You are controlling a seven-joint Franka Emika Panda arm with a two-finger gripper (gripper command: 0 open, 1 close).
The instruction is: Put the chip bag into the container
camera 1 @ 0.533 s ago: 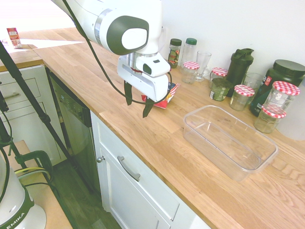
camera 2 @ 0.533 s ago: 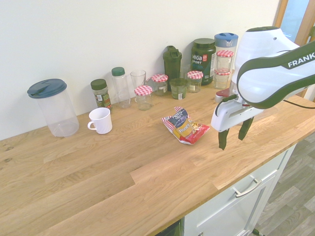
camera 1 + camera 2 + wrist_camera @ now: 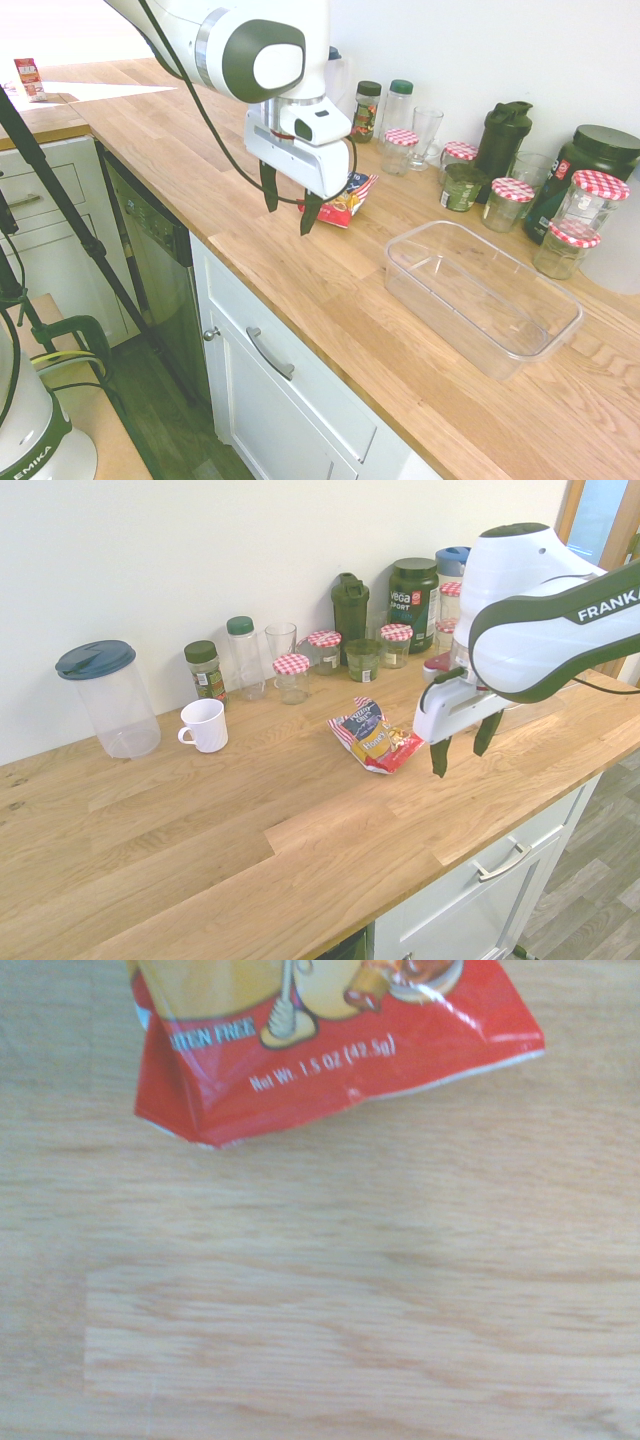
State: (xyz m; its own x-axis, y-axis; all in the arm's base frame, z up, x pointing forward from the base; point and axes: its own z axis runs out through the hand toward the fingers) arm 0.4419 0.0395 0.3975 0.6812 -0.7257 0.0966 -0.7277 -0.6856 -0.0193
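Observation:
The red chip bag lies flat on the wooden counter, its blue-striped end toward the wall. In the first exterior view only part of the bag shows behind the hand. My gripper hangs open just above the counter, beside the bag's red bottom edge on the side toward the counter's front, with nothing between its fingers. The wrist view shows the bag's red bottom edge over bare wood. The clear rectangular container stands empty on the counter, beyond the bag from the arm; the arm hides it in the second exterior view.
Along the wall stand jars with red-checked lids, a dark shaker bottle, a large dark tub, a glass, spice bottles, a white mug and a clear pitcher with a blue lid.
The gripper has moved closer to the chip bag, still open. The bag and container have not moved.

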